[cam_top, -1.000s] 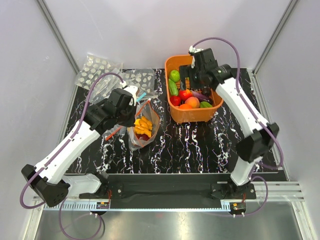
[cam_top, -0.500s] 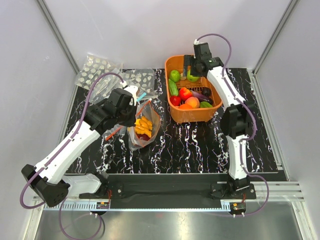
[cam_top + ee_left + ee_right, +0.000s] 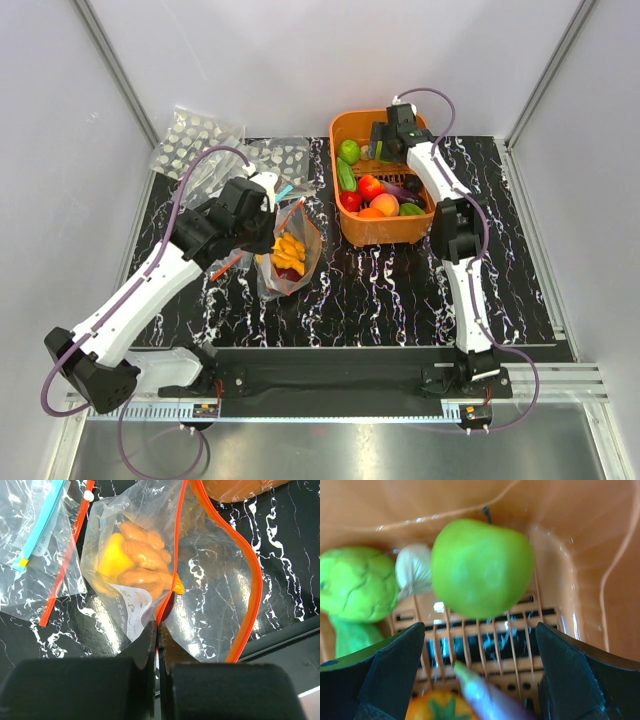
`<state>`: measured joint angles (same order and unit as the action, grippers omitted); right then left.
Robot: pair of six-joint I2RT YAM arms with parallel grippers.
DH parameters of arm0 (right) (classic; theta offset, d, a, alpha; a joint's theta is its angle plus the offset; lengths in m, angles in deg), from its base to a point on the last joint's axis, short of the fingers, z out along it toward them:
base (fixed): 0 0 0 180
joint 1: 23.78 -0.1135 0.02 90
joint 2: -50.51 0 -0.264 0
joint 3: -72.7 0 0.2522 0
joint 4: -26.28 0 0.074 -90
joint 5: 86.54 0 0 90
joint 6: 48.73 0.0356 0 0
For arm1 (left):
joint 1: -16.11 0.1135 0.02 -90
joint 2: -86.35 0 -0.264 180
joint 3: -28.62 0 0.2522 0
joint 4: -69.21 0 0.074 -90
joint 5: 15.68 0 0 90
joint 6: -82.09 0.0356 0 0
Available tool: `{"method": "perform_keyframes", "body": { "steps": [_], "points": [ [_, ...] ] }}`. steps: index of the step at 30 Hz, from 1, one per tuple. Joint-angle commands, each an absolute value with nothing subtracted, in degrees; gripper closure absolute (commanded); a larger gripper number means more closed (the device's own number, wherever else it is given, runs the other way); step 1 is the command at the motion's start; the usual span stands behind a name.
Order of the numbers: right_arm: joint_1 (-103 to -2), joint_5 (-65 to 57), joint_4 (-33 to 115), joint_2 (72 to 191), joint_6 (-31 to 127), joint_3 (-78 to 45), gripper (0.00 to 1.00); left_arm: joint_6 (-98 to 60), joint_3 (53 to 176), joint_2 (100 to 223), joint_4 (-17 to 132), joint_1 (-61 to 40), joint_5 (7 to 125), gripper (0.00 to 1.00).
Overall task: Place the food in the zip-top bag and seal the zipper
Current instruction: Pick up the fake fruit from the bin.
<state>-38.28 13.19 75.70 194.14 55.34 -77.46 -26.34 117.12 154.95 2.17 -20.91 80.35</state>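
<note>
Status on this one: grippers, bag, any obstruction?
Left gripper shut on zipper, zip-top bag open, some food inside. Right gripper open over green apple in orange basket. No obstruction seen.

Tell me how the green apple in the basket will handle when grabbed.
The green apple looks round and glossy, so it may slip when pinched. Loose on the slatted floor of the orange basket, it would probably roll if nudged.

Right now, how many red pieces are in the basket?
2. One red piece sits mid-basket; the other lies against the left wall of the basket, nearer the arms. More may lie hidden underneath.
</note>
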Motion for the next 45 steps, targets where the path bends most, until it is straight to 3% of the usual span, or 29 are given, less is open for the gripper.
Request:
{"method": "perform_keyframes", "body": {
  "steps": [1,16,18,19,21,23,30,45],
  "points": [
    [-37.49,12.51,68.53,195.7,57.53,-80.72,0.0,-26.36,117.18,154.55,4.38,-20.72,80.48,1.0],
    [-36.96,16.72,56.84,203.78,62.1,-83.27,0.01,-26.19,116.74,153.85,4.82,-20.63,82.06,1.0],
    [-36.61,16.55,55.6,203.88,62.1,-82.74,0.05,-26.1,116.91,154.02,4.91,-20.63,81.97,1.0],
    [-36.52,16.55,54.29,203.53,62.1,-81.87,0.21,-26.1,117.0,154.02,4.91,-20.63,81.97,1.0],
    [-36.61,16.03,53.58,202.74,61.4,-80.72,0.32,-26.1,117.0,154.2,5.08,-20.72,81.88,1.0],
    [-36.61,16.37,52.61,200.11,60.52,-77.74,0.43,-26.19,117.09,154.38,5.0,-20.72,81.8,1.0],
    [-36.7,15.42,52.61,189.04,55.78,-69.66,0.5,-26.19,117.53,154.03,4.65,-20.72,81.18,1.0],
    [-38.98,-6.11,52.43,155.03,50.5,-38.9,0.5,-25.57,119.37,154.2,2.45,-20.72,79.34,1.0]
  ]
}}
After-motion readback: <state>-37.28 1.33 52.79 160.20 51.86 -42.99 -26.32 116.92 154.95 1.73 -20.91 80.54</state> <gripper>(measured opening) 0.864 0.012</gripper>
